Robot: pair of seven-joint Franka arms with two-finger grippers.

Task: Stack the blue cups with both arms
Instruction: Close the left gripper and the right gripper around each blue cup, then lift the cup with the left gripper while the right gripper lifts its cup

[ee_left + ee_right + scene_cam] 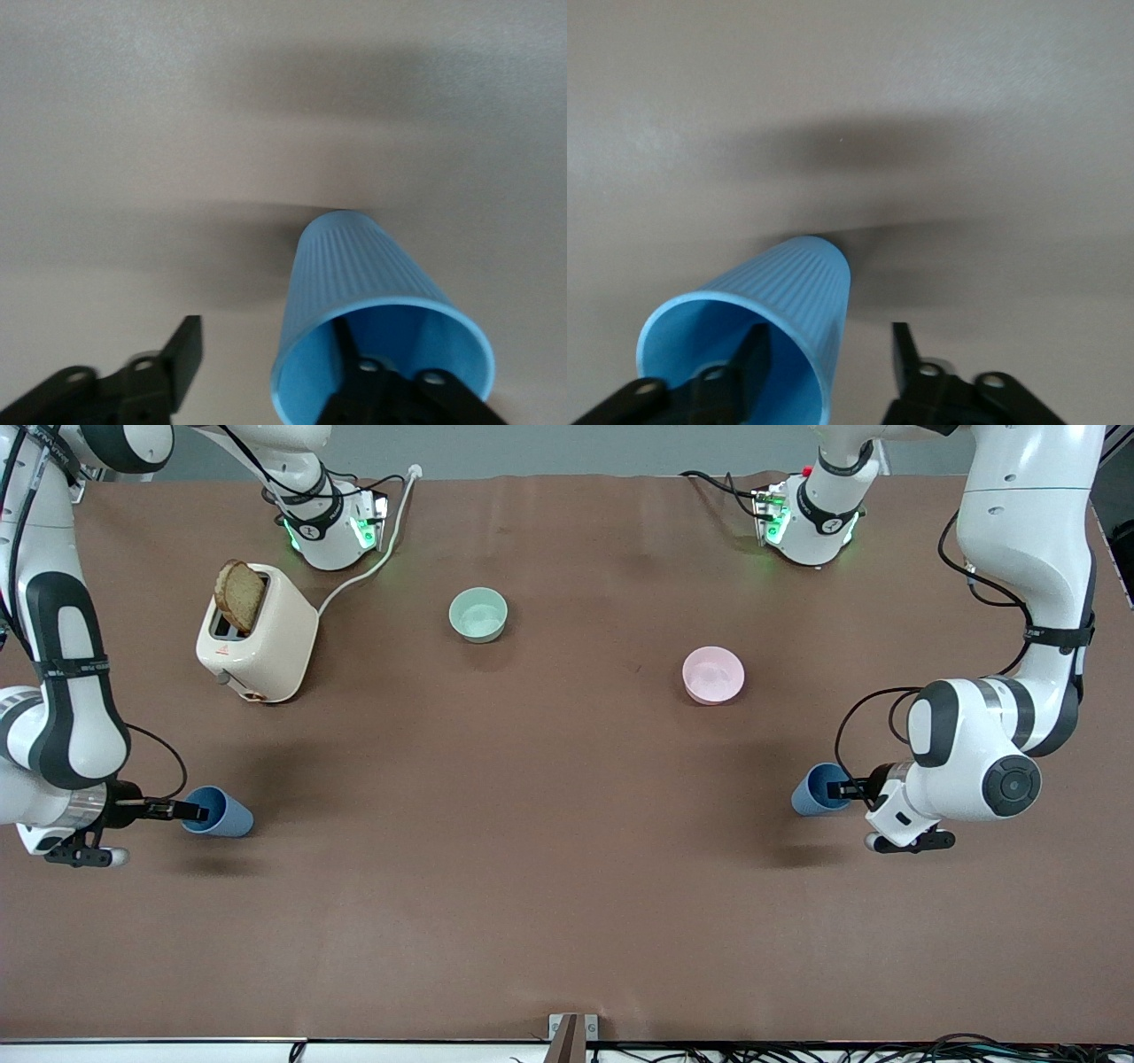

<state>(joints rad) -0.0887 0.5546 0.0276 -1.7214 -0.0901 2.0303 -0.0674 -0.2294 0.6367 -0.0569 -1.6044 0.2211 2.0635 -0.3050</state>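
Left hand (266,376): one finger inside a blue cup (372,292), one outside its wall, not yet pinching.
Right hand (828,363): likewise astride its own blue cup (757,328).
Cups: apparently standing upright on the tabletop (549,850).
Advice: we close gently, lift level.

Two blue cups (221,812) (817,789), two bowls (478,615) (713,675), one toaster (257,634), one bread slice (240,595), two arms (62,708) (983,744).

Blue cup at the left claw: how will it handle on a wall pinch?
The blue cup looks thin-walled and hollow, so probably light and likely to flex if squeezed hard. Its ribbed outside may help grip. The left claw has one finger inside the mouth, one outside; the cup appears to stand upright, tapered, so it may tip.
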